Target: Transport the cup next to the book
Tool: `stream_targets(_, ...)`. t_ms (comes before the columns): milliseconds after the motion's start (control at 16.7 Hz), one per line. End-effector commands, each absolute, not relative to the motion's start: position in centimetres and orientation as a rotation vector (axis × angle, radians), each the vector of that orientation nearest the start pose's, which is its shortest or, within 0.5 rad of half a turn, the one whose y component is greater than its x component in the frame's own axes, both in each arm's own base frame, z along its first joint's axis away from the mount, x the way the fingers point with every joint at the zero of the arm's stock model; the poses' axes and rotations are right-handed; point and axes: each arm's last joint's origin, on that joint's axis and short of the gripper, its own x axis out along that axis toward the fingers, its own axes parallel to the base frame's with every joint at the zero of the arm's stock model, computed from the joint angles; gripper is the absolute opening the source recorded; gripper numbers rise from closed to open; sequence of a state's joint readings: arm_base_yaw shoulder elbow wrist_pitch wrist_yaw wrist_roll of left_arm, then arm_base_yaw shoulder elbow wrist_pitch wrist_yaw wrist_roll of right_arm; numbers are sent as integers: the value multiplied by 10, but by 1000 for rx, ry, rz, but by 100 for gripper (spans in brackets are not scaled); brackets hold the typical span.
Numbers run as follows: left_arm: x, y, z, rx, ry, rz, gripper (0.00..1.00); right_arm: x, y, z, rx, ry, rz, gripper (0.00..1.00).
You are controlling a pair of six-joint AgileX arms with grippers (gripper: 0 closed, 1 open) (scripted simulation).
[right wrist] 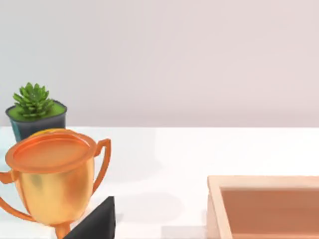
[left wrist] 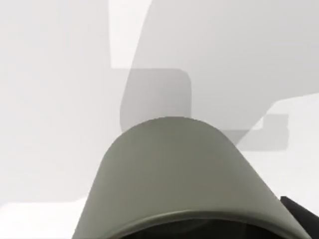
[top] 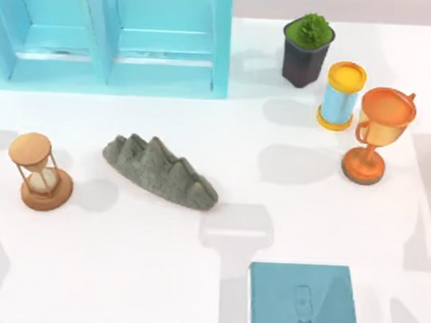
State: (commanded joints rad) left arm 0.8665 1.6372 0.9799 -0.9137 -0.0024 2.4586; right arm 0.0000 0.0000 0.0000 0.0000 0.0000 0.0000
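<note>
The cup (top: 378, 133), a grey-green one in the left gripper, is well apart from the book (top: 302, 300) at the front edge, so the left end effector, already holding it, should carry it over to the book.

One cup, one trophy, one book (top: 304, 300), one hourglass (top: 39, 172), one plant (top: 307, 48).

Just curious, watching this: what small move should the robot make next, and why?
Probably ease the left pincer with the grey-green cup toward the book: the cup is already held in that pincer, apart from the book.
</note>
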Motion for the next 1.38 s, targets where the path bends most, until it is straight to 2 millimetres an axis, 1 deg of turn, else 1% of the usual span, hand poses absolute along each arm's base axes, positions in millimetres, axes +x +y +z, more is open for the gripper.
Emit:
stream_targets(240, 176, 208, 187, 1224, 1200, -1228, 0, 106, -1, 160, 0, 0, 0, 100)
stream_targets(600, 177, 207, 187, 1220, 1201, -1226, 0, 106, -1, 160, 0, 0, 0, 100)
stream_targets(780, 188, 196, 191, 1208, 1204, -1195, 0, 106, -1, 160, 0, 0, 0, 100)
stream_targets(900, 201, 182, 196, 1189, 1206, -1159, 0, 106, -1, 160, 0, 0, 0, 100)
stream_targets(1080, 224, 148, 204, 1132, 1209, -1100, 0, 106, -1, 160, 0, 0, 0, 100)
stream_targets(1200, 239, 118, 209, 1072, 1214, -1065, 0, 106, -1, 160, 0, 0, 0, 100)
stream_targets(1380, 257, 63, 214, 952, 1240, -1024, 0, 106, -1, 160, 0, 0, 0, 100)
